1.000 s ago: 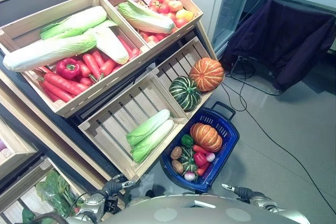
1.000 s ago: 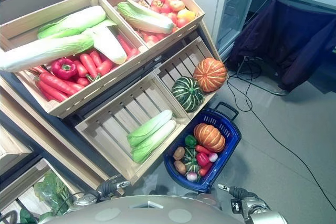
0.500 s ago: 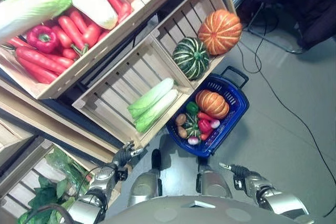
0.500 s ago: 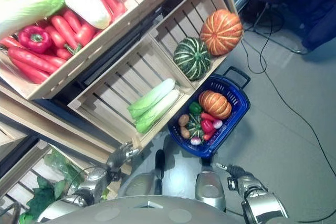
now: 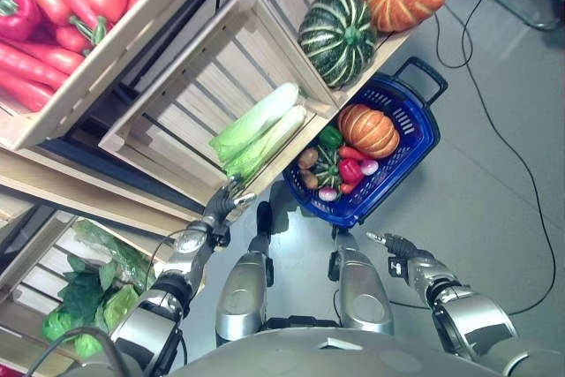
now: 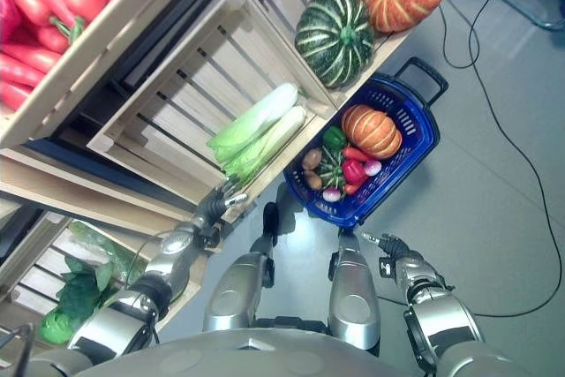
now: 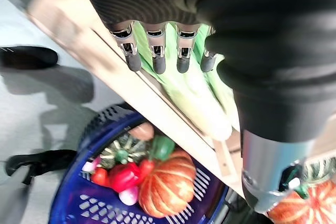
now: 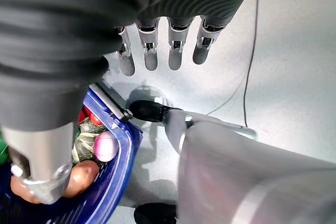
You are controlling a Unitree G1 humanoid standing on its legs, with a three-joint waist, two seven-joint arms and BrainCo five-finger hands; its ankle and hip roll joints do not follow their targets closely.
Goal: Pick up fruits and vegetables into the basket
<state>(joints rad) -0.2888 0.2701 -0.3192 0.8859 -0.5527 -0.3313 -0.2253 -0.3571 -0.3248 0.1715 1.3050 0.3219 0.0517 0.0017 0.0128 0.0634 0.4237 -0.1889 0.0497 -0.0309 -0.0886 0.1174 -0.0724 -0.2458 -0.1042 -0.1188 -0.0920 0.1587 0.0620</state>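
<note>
Left eye view is showing two pale green napa cabbages (image 5: 256, 130) lying at the front edge of the slatted wooden crate (image 5: 177, 103), above the blue plastic basket (image 5: 415, 143); leafy, light, bruisable, best gripped mid-length. The left hand (image 5: 222, 207) is hovering just beside them with fingers relaxed, the right hand (image 5: 393, 243) hanging uncurled near the basket.

Basket (image 5: 422, 143) sits on the floor (image 5: 494, 218) at frame centre-right, holding a pumpkin (image 5: 368, 130) and peppers (image 5: 348, 169). Upper left of it, a crate (image 5: 177, 94) holds cabbages (image 5: 256, 125); two squashes (image 5: 337, 35) lie above.
</note>
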